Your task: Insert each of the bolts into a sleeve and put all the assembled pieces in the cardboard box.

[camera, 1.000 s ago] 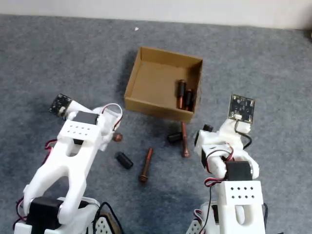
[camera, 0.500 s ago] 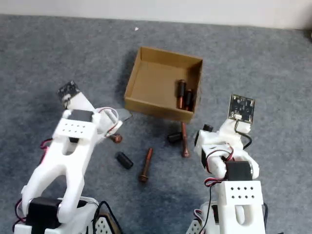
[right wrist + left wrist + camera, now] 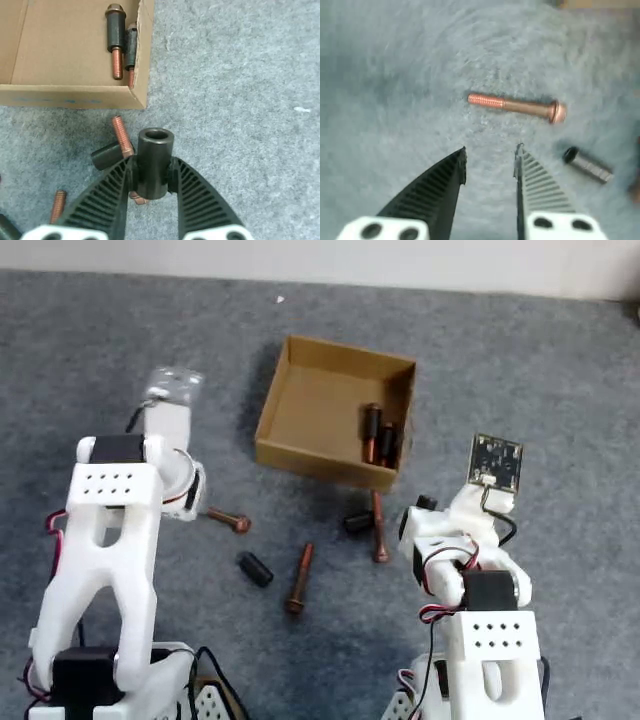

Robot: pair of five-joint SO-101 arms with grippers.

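Copper-coloured, the nearest bolt [image 3: 515,106] lies flat on the grey carpeted counter [image 3: 520,360]. It is just beyond the tips of the left pincer [image 3: 491,150], crosswise to them and not touching. That pincer stands partly open with nothing between its fingers. A loose sleeve [image 3: 587,164] (black, lying on its side) rests near the bolt's head end, apart from it. In the high view this bolt sits left of centre in the frame.

The right pincer [image 3: 150,162] is closed around a held sleeve [image 3: 155,142], which stands upright with its open bore facing the wrist camera. On the counter just past it lie a second bolt [image 3: 122,135] and a lying sleeve [image 3: 106,154], right beside each other. In the high view they are just right of centre, close below the cardboard box [image 3: 320,465]. A third bolt [image 3: 299,578] lies alone at lower centre.

The box sits at upper centre, with two assembled pieces [image 3: 372,432] side by side against its right wall. Faint blue marks on its front wall are too blurred to read.
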